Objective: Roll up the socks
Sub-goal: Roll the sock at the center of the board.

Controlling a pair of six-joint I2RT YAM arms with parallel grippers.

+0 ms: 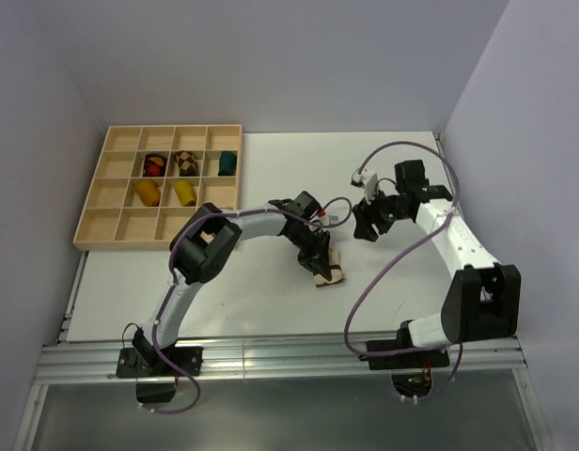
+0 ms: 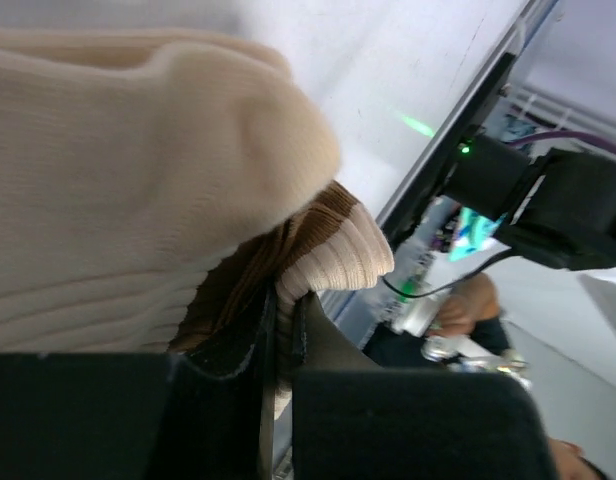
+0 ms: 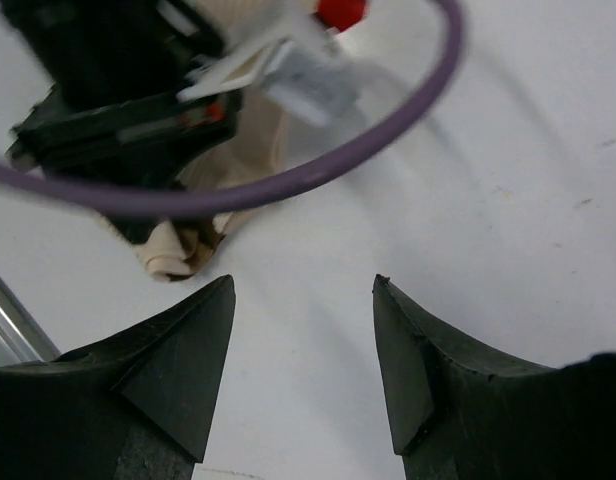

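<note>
A cream sock with brown bands [image 1: 331, 275] lies bunched on the white table near the middle. My left gripper [image 1: 318, 260] is down on it, and in the left wrist view it [image 2: 282, 305] is shut on the ribbed cuff of that cream sock [image 2: 118, 190]. My right gripper [image 1: 367, 228] hovers to the right, apart from the sock. It [image 3: 303, 300] stands open over bare table with nothing between its fingers, and the cream sock [image 3: 178, 255] shows beyond its left fingertip. A mustard-orange sock [image 1: 146, 193] and a bright yellow sock [image 1: 184, 193] sit rolled in the tray.
A wooden compartment tray [image 1: 100, 225] stands at the back left. It also holds a red-and-dark bundle [image 1: 155, 164], a brown-checkered bundle [image 1: 186, 163] and a teal bundle [image 1: 227, 163]. A purple cable [image 3: 318, 165] loops across the right wrist view. The table's metal rail [image 1: 271, 357] runs along the near edge.
</note>
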